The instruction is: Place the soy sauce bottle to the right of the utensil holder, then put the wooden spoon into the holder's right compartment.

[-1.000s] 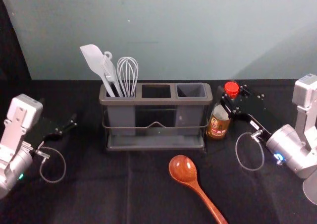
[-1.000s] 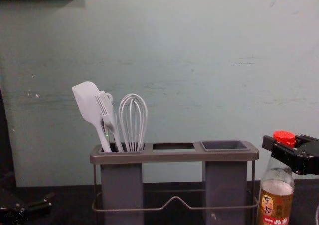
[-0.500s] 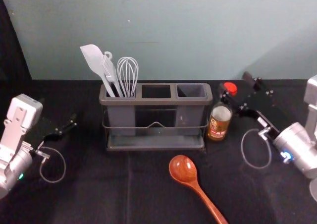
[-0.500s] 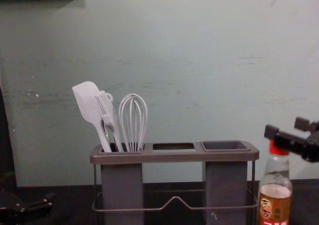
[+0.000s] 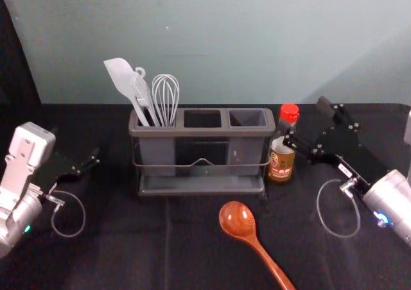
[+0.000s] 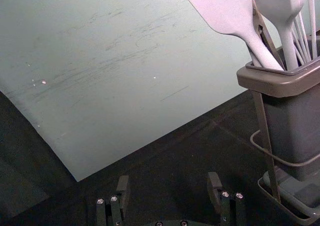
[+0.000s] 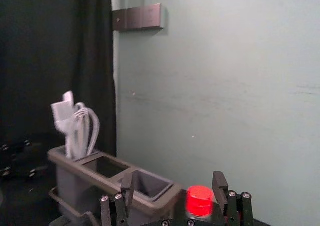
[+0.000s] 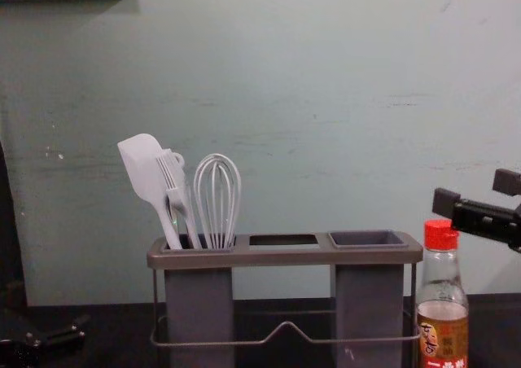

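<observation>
Left end effector parked at left of the dark-covered bench, left of the holder, jaws spread wide. Utensil holder stands at centre; its left compartment carries a pale spatula, a brush and a whisk, all heads up. Wooden spoon lies on the near side of the bench, bowl toward the holder, handle running near and right. Soy sauce bottle upright just beside the holder's right end, red cap on. Right end effector at the bottle's upper right, open; right wrist view puts the cap between its spread fingers.
</observation>
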`<act>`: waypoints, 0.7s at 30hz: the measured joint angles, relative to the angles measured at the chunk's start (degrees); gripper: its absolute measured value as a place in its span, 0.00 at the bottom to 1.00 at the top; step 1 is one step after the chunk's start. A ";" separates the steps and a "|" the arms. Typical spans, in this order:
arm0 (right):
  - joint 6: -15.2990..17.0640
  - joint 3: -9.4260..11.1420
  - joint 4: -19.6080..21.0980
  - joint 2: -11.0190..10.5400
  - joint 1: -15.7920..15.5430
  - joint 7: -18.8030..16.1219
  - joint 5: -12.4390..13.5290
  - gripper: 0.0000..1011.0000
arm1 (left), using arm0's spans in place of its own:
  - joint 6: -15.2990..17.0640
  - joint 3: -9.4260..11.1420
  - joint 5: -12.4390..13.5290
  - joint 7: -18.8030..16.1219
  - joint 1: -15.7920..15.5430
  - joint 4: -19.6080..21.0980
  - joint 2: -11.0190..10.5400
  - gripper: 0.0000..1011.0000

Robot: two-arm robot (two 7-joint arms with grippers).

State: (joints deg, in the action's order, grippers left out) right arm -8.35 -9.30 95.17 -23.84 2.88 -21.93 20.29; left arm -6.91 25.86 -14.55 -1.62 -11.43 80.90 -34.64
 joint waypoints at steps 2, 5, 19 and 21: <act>0.86 -0.39 2.01 -0.41 -1.36 0.48 -0.88 0.99 | 0.00 0.00 0.00 0.00 0.00 0.00 0.00 1.00; 1.57 -1.04 3.85 -0.63 -2.82 0.93 -1.90 0.99 | 0.00 0.00 0.00 0.00 0.00 0.00 0.00 1.00; 3.37 -5.78 4.98 4.15 -8.17 8.87 -11.68 0.99 | 0.00 0.00 0.00 0.00 0.00 0.00 0.00 1.00; 3.96 -6.45 4.42 5.50 -8.66 10.84 -13.75 0.99 | 0.00 0.00 0.00 0.00 0.00 0.00 0.00 1.00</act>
State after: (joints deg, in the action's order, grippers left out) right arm -4.39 -15.75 99.58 -18.34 -5.79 -11.09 6.54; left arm -6.91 25.86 -14.55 -1.62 -11.43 80.90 -34.65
